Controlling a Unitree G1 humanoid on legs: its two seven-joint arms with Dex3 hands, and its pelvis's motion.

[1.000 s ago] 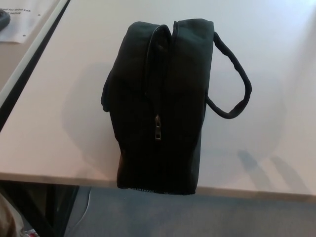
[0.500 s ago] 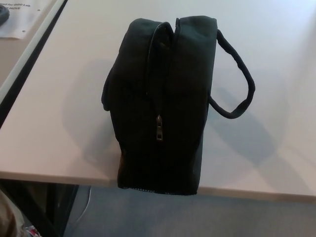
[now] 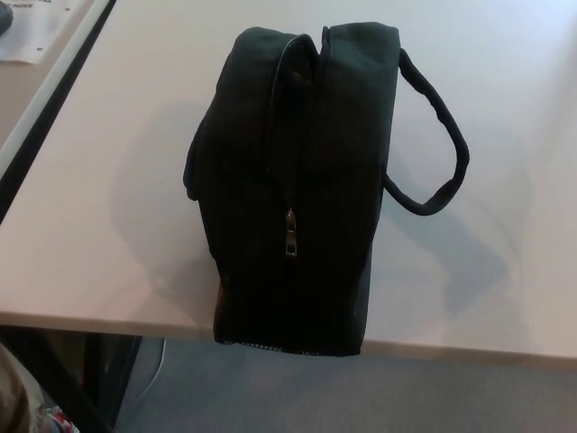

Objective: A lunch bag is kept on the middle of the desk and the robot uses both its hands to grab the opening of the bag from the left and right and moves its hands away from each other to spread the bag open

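**Standing on the desk, a closed lunch bag with no robot hands in sight**

A black lunch bag [image 3: 293, 189] stands on a pale desk [image 3: 99, 216], its near end overhanging the front edge. A zipper pull [image 3: 290, 245] hangs along the top seam. One loop handle [image 3: 439, 144] lies out to the right. Neither robot hand appears, so their state cannot be told. A paper sheet [image 3: 41, 32] lies far left.

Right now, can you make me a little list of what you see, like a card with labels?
bag: black lunch bag, standing on the table, near end hanging over the front edge
zipper pull: partway along the top, toward the near end
opening: narrow slit at the far end, not spread
handle: loop lying out to the right of the bag
table: pale top
paper: sheet at far left corner
robot hands: none in view
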